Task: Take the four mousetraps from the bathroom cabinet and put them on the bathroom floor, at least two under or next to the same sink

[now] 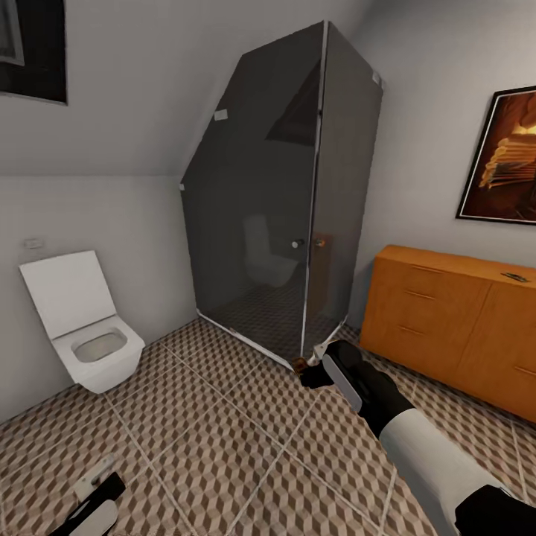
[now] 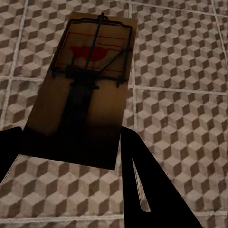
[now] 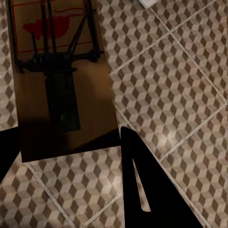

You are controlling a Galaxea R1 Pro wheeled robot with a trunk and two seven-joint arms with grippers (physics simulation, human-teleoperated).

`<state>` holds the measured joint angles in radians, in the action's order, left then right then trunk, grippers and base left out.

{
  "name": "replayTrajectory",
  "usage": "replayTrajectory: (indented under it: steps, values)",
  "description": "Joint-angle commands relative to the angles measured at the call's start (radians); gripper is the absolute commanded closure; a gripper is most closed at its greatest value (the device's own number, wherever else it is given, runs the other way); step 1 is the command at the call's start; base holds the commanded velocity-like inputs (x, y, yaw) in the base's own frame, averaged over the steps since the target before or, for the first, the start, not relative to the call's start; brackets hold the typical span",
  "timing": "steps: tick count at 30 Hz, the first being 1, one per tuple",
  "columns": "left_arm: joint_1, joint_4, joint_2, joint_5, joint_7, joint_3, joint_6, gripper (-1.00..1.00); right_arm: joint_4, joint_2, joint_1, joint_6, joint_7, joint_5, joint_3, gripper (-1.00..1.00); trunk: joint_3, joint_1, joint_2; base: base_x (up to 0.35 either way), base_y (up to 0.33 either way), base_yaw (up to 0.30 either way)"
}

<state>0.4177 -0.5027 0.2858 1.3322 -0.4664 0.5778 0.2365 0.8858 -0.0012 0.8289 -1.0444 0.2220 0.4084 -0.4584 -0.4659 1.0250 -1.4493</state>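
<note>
My left gripper is shut on a mousetrap, a brown wooden board with a dark wire spring and a red print, held above the bathroom floor. My right gripper is shut on another mousetrap over the same cube-pattern tiles. In the head view the left gripper is low at the near left. The right gripper reaches toward the shower's corner. The orange-brown cabinet stands against the right wall, and a small flat mousetrap lies on its top.
A white toilet hangs on the left wall. A dark glass shower enclosure fills the far corner, its door edge close to my right gripper. A framed picture hangs above the cabinet. Open tiled floor stretches between toilet and cabinet.
</note>
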Motion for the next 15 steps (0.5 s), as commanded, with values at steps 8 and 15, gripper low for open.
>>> replayTrajectory:
  steps: [8,15]
  values:
    - [0.001,-0.002,0.001,0.005,-0.006,0.008,0.004,1.0,0.001,-0.001,0.001,-0.003,0.01,0.013,-0.002,1.0,-0.001,0.0,-0.001,0.0,0.0,0.293]
    - [0.001,-0.001,-0.002,0.004,-0.006,0.009,0.001,1.0,0.001,-0.003,0.001,-0.003,0.01,0.013,-0.002,1.0,-0.001,0.0,-0.001,0.0,0.0,0.293]
